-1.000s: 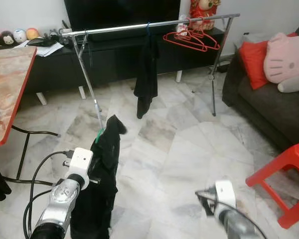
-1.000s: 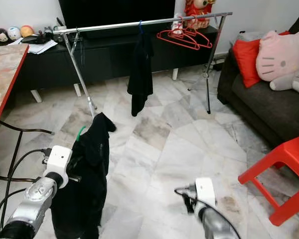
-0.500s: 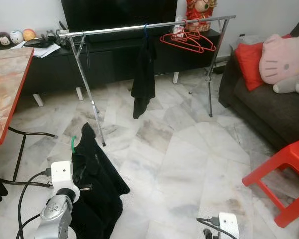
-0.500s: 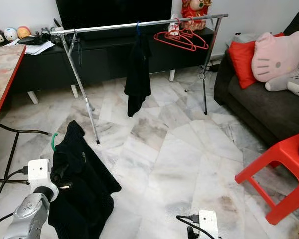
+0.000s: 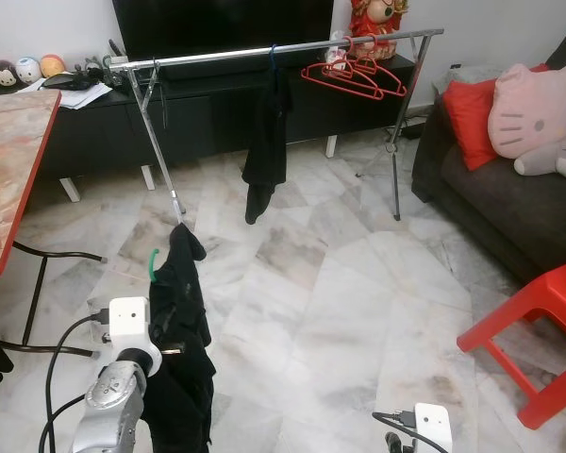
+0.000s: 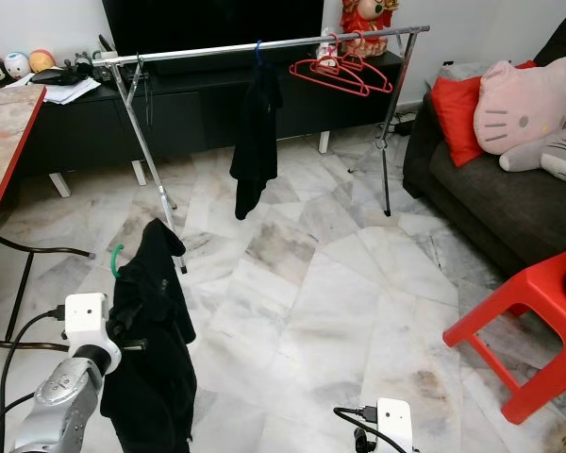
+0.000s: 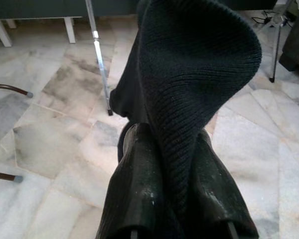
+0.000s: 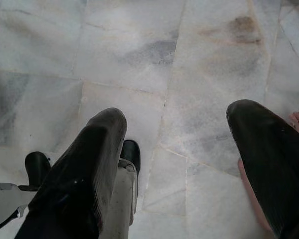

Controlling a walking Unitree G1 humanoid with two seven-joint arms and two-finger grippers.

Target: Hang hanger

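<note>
My left jaws [image 7: 172, 199] are clamped on a black knitted garment [image 5: 181, 330] carried on a green hanger [image 5: 151, 259], its hook showing at the top. Half a second ago the garment hung with its broad side towards my head camera; it now hangs straighter, at about the same height, well short of the clothes rail [image 5: 264, 50]. I judge the carry still under way, hanging not yet done. On the rail: a black garment [image 5: 264, 142], then red hangers [image 5: 347, 75]. My right jaws [image 8: 174, 159] stand wide, empty. No legible writing or brands.
</note>
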